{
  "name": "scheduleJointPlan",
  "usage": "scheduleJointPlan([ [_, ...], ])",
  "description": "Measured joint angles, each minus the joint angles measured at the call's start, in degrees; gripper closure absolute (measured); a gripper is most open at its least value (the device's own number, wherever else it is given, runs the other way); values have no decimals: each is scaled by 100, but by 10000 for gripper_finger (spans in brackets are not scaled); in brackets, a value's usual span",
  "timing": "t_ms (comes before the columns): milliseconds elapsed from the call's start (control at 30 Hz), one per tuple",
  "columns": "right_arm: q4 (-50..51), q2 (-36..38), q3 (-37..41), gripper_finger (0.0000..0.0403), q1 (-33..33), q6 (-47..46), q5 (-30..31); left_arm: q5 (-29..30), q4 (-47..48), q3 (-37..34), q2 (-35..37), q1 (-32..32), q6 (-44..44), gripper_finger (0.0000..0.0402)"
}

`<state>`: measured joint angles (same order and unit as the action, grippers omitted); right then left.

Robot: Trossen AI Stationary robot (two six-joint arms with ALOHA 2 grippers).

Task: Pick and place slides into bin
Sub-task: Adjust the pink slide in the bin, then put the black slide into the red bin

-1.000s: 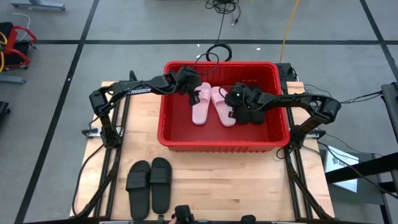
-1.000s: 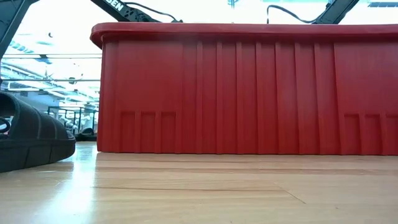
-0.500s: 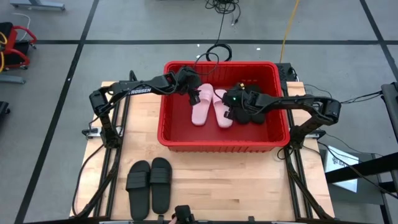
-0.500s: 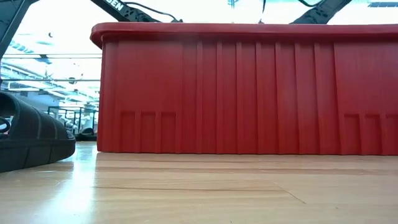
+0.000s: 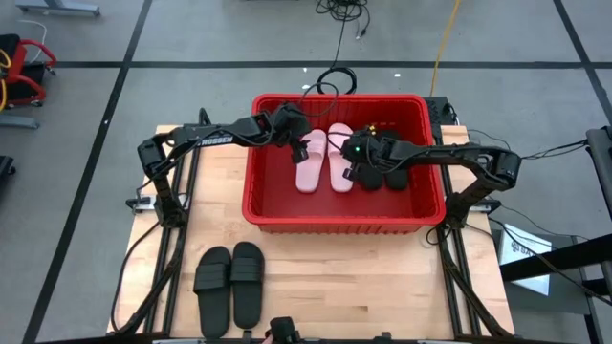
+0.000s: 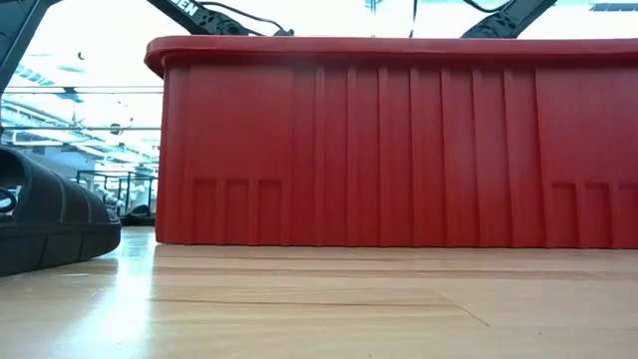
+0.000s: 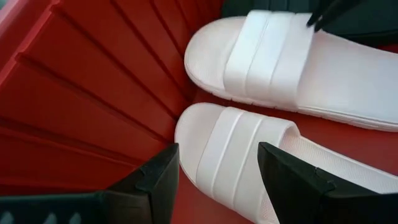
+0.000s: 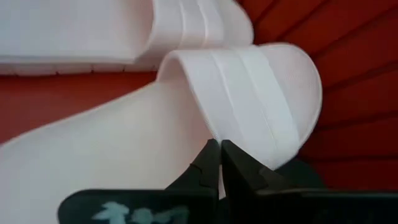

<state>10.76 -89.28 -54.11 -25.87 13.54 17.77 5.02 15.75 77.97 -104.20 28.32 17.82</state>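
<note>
The red bin (image 5: 339,222) stands mid-table. Two pale pink slides lie side by side in it: the left one (image 5: 308,161) and the right one (image 5: 338,164). My left gripper (image 7: 217,177) is open over the left pink slide (image 7: 236,155), one finger on either side of its strap end, apart from it. My right gripper (image 8: 219,163) is shut on the right pink slide (image 8: 124,143). A black slide (image 5: 392,179) shows in the bin, partly under my right arm. Two more black slides (image 5: 229,280) lie on their soles on the table's near left. My right gripper pinches the edge of the right pink slide's wide strap (image 8: 205,127) between its two fingertips, on the heel side of the strap. The fingers come slanting down from the table's right. The slide's toe end (image 8: 298,93) sits over something dark; whether its sole is lifted I cannot tell.
The bin's high ribbed wall (image 6: 399,150) fills the low view, with one black slide (image 6: 50,224) to its left. Bare red floor (image 5: 316,205) lies in the bin's near half. Cables run off the table's far edge (image 5: 330,81).
My right gripper has gone a little toward the table's left, staying shut on the right pink slide. The slide has swung from a slant to lie straighter and closer beside the left pink slide.
</note>
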Motion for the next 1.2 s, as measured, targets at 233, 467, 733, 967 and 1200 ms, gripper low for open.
scheduleJointPlan([
  [233, -157, -423, 4, 403, -33, -82, -274, 2, 38, 0, 0, -11, -20, 190],
  [467, -259, -464, 4, 388, -38, 46, -146, 2, 70, 0, 0, -22, -13, 190],
  [733, -212, -27, 15, 319, -41, 320, -89, 2, 69, 2, 71, -17, -20, 190],
  [967, -197, -1, 15, 247, -41, 377, 180, 61, 192, 2, 154, -24, -16, 190],
  [1200, -561, 1, 15, 218, -33, 707, 177, 430, 509, -1, 467, -24, 111, 190],
])
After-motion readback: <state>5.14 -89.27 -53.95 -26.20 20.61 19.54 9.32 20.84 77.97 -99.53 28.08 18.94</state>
